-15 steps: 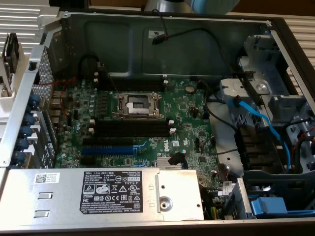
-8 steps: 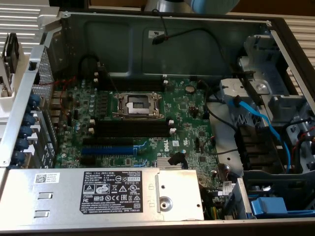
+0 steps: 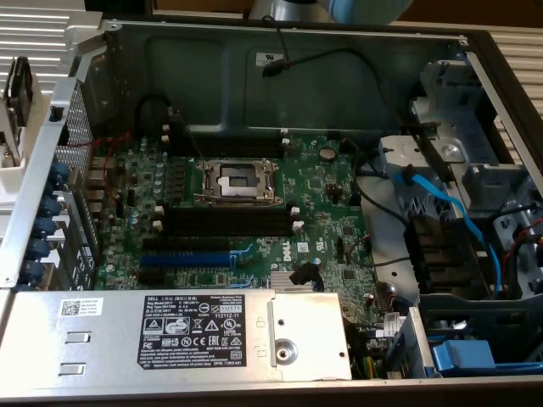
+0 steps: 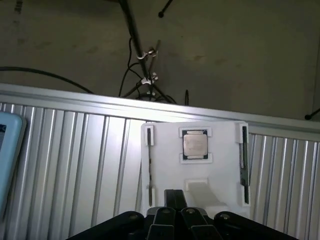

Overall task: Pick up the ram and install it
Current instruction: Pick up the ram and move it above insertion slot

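Presently the black gripper [image 4: 175,201], pressed together and empty, is hovering over the white plastic holder [image 4: 220,172]; it probably needs centring squarely along the thin dark-green ram stick [image 4: 244,157].

The case [image 3: 339,85] lies open on top, so the board [image 3: 331,182] can be reached from above. The black slots [image 3: 225,222] sit in a narrow lane between the socket [image 3: 236,180] and the blue slot [image 3: 187,254], open from above. The power supply [image 3: 170,331] rises near that lane. The port panel [image 3: 76,170] walls off the exterior view's left. Blue cables [image 3: 445,208] and the drive cage [image 3: 441,153] crowd the exterior view's right. In the wrist view the ram [image 4: 244,157] stands on edge near the holder's [image 4: 165,165] rim, free on top. A chip [image 4: 195,144] and a raised block [image 4: 202,192] take the holder's middle.
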{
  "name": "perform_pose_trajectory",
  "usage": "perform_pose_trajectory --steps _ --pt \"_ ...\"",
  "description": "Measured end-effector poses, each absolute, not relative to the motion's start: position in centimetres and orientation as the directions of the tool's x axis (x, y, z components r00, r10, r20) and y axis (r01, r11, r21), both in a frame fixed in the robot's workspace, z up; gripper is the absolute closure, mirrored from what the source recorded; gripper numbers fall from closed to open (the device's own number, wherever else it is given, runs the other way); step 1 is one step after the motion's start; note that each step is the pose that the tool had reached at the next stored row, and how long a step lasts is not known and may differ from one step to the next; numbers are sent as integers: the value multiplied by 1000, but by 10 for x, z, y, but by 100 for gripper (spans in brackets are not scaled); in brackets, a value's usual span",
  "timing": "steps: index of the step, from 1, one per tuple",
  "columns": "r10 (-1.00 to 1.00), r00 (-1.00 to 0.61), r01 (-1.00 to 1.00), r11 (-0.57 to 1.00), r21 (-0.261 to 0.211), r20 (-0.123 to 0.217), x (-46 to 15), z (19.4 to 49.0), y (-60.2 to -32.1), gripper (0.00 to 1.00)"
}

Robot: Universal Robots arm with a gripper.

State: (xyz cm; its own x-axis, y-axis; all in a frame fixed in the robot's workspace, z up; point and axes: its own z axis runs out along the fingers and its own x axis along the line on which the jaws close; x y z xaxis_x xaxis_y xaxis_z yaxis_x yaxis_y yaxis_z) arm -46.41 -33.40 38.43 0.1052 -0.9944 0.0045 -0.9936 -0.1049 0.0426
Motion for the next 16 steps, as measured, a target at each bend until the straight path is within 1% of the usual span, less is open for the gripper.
perform_pose_trajectory --steps 4,9,16 --pt "-994 105 -994 -105 14 8 -472 382 -334 90" --pt "-994 107 -994 -107 -4 10 -477 378 -334 90" --pt "-993 121 -993 -121 -10 11 -478 368 -337 90"
